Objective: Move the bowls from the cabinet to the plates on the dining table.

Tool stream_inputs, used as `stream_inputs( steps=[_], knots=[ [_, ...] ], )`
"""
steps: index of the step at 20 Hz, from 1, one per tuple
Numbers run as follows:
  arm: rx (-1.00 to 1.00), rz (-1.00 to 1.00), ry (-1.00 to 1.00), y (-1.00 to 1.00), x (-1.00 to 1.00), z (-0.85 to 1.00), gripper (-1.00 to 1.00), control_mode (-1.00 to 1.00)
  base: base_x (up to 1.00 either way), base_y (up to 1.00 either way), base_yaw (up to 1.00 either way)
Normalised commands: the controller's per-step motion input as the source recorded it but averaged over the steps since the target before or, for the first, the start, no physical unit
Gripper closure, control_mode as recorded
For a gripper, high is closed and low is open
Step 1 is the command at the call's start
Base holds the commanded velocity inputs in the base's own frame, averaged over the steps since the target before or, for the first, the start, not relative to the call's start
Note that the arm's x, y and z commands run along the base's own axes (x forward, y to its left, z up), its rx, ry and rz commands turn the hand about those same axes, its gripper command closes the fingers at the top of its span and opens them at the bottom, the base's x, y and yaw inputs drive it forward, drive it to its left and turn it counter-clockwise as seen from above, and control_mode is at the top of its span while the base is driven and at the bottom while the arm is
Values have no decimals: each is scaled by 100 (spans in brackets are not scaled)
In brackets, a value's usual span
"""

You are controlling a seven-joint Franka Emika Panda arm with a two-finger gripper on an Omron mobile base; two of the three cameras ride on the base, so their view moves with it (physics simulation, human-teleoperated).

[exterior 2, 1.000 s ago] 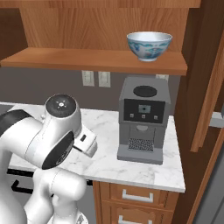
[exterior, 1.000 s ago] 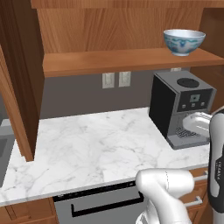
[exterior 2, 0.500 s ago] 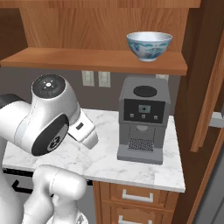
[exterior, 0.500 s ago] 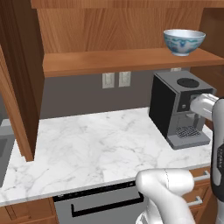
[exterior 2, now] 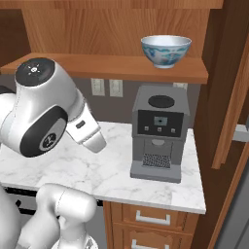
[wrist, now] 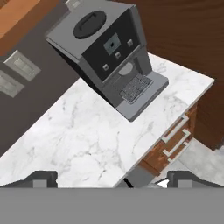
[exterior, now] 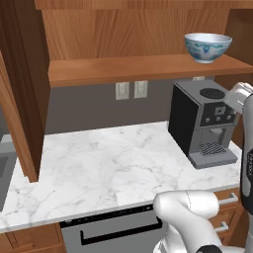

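White ceramic with blue patterning, one bowl (exterior: 208,47) sits on the wooden cabinet shelf (exterior: 138,69) at the upper right of the left base view and upper centre of the right base view, directly above the black coffee machine (exterior 2: 158,131) on the marble counter (exterior: 108,168). Nothing touches it, so its transfer looks not yet begun: it has to be grasped, carried to the dining table and set on a plate. I cannot tell how the brown bowl stands.

In the hand view the gripper (wrist: 112,178) shows its finger tips (wrist: 41,178) at the lower left and lower right, spread wide and empty, looking down on the coffee machine and the counter's drawer handles.

Compared with a second ago, the arm's upper joint stands higher at the left of the right base view, while bowl, shelf and machine are unmoved.
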Motion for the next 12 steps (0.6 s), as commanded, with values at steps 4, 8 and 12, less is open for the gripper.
stream_inputs(
  steps=[4, 8, 12],
  knots=[
    [0, -20, -13, -5, 0, 41, -100, -100, 0, 0, 0],
    [0, -14, -13, -4, 0, 48, -100, -100, 0, 0, 0],
    [5, -13, -10, -25, 0, 49, -100, -100, 0, 0, 0]
  ],
)
